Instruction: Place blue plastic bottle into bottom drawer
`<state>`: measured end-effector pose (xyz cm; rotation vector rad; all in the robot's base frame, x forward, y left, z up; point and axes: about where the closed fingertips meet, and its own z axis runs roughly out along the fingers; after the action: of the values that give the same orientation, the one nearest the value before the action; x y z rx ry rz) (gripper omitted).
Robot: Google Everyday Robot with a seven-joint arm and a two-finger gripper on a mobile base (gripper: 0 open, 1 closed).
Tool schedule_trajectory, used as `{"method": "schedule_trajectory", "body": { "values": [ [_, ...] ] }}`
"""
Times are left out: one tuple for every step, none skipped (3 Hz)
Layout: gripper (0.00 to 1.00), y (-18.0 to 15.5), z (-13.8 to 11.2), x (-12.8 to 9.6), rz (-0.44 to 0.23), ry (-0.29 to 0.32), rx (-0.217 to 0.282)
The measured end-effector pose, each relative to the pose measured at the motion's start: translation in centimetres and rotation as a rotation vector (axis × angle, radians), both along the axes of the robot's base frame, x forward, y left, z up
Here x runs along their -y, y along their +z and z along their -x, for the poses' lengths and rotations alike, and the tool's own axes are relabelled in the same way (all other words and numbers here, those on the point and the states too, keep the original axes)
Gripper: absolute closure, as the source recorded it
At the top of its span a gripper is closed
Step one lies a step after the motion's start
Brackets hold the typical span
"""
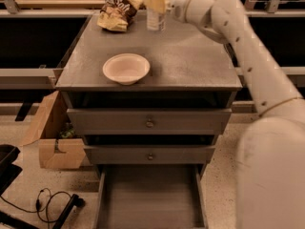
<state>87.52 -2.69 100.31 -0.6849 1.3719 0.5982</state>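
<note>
Item: blue plastic bottle, small and clear-walled with a pale label, upright at the back of the grey metal cabinet top, just beside a crumpled brown snack bag; the white arm's two-finger gripper is at its upper body, tan fingers pinching it. I judge it light, smooth and thin-walled, liable to dent or slip, so I would hold it mid-body with modest force. Destination: bottom drawer, standing open, a shallow grey tray with a plain floor; a round cream bowl sits nearer the front.
</note>
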Motion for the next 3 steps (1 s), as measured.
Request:
{"method": "schedule_trajectory", "body": {
  "values": [
    [1.0, 8.8, 5.7, 5.4, -0.021, -0.135, 0.167],
    [1.0, 12.9, 11.0, 8.4, -0.041, -0.253, 0.251],
    [1.0, 12.8, 15.8, 9.8, -0.106, -0.346, 0.21]
  ]
}}
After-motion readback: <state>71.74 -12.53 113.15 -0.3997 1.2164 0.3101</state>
